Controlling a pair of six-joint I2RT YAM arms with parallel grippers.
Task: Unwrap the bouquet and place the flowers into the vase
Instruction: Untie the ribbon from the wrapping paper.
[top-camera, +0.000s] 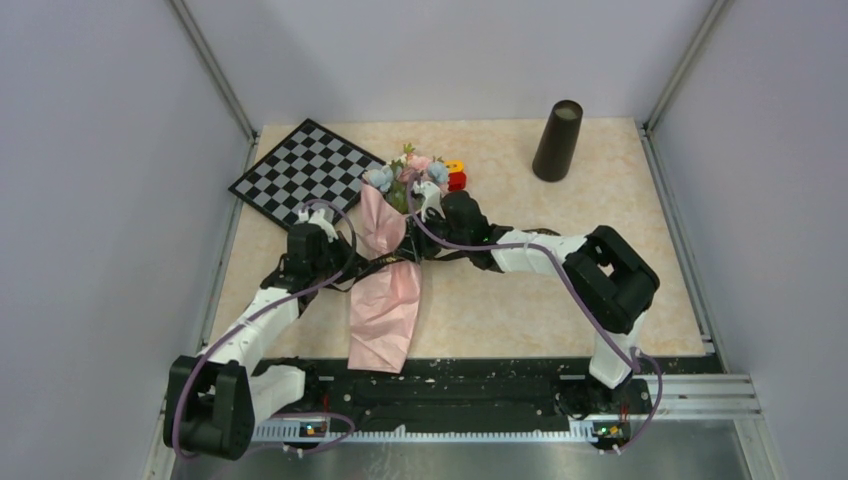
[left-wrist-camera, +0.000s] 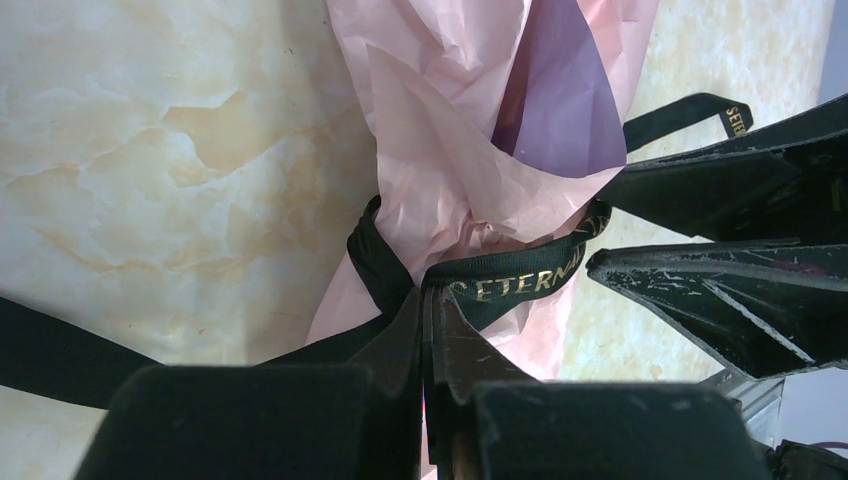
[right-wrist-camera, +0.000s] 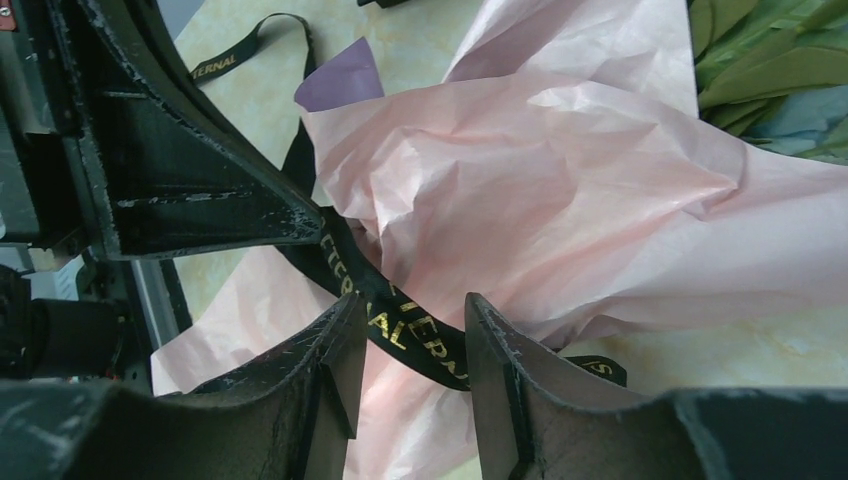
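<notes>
Black ribbon (left-wrist-camera: 520, 280) cinches the bouquet (top-camera: 385, 300), lying blooms-away on the worktop (top-camera: 480, 310), well apart from the vase (top-camera: 557, 140); left tool (left-wrist-camera: 430, 310) is clamped on the ribbon, right tool (right-wrist-camera: 412, 320) straddles it half-open, gripping nothing.

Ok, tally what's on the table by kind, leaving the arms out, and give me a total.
bouquet: 1
vase: 1
checkered board: 1
toy block: 2
Total: 5
</notes>
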